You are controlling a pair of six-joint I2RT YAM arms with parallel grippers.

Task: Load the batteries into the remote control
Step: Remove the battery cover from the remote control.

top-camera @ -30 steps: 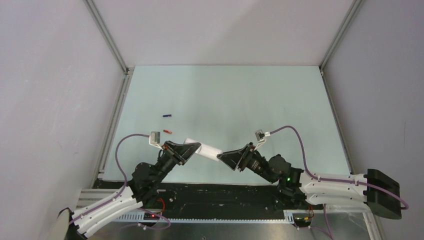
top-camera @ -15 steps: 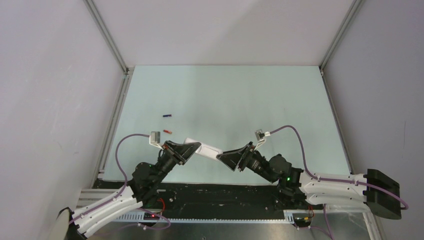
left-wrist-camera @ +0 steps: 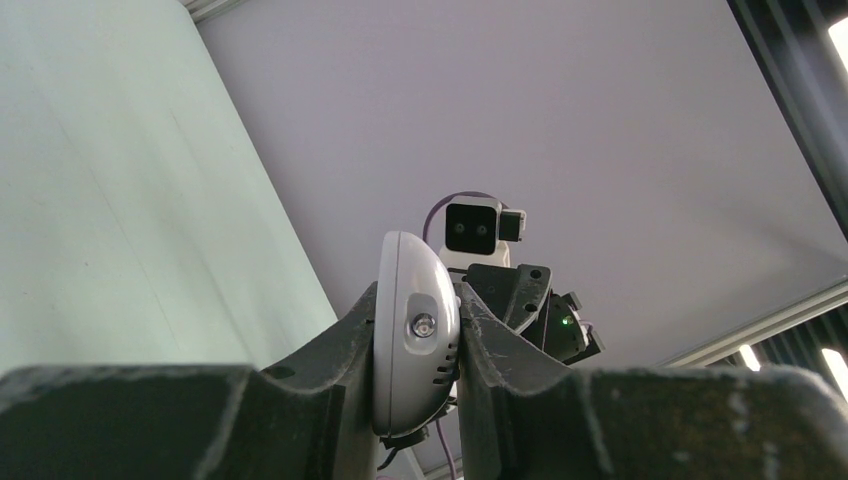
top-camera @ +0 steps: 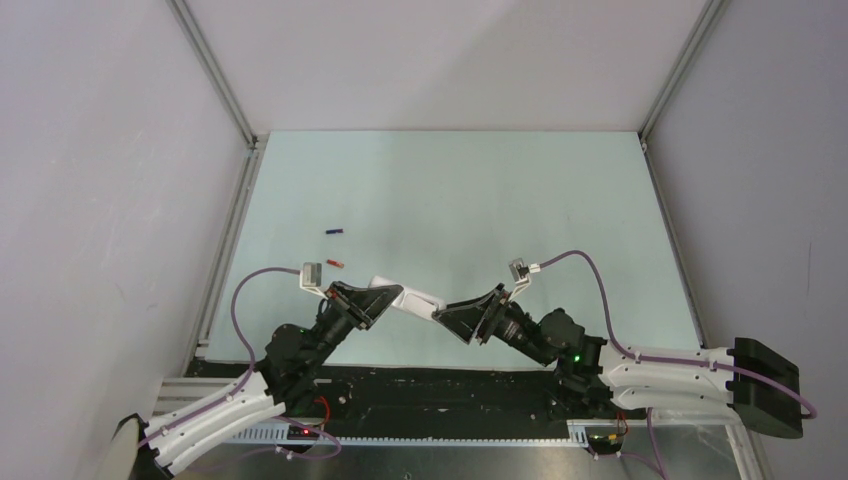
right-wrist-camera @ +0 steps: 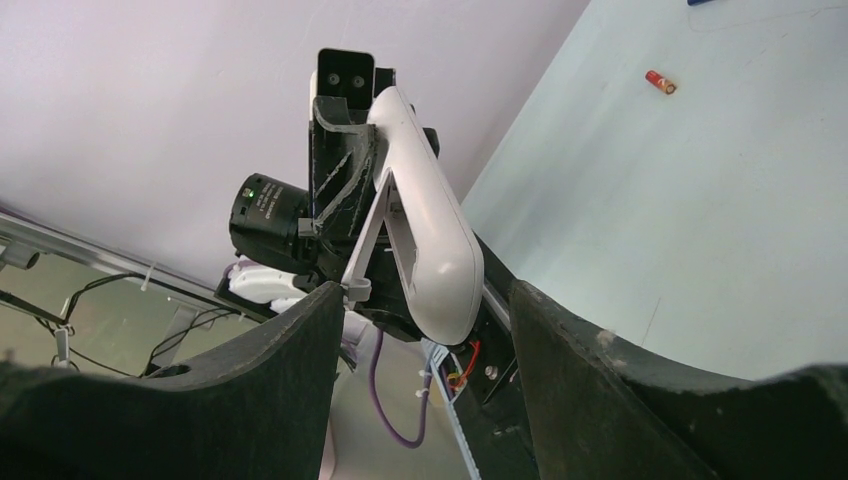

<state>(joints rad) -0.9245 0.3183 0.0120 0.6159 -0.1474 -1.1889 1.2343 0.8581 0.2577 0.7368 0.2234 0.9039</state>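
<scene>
- The left gripper (top-camera: 393,296) is clamping narrowly on the remote control (top-camera: 415,300), its fingers (left-wrist-camera: 345,345) pressing on either side of the white casing's rounded end.
- The right gripper (top-camera: 442,314) is standing wide around the remote's other end. Its jaws are flanking the casing, with a gap showing on each side in the right wrist view.
- The remote is spanning from one gripper to the other.
- A thin white flap (right-wrist-camera: 368,245) is angling away from the remote's body between the right gripper's fingers.
- The red-orange battery (top-camera: 336,263) is lying on the table (top-camera: 450,190) just beyond the left gripper. The dark blue battery (top-camera: 334,232) is lying farther beyond it, and both are well apart from the right gripper.
</scene>
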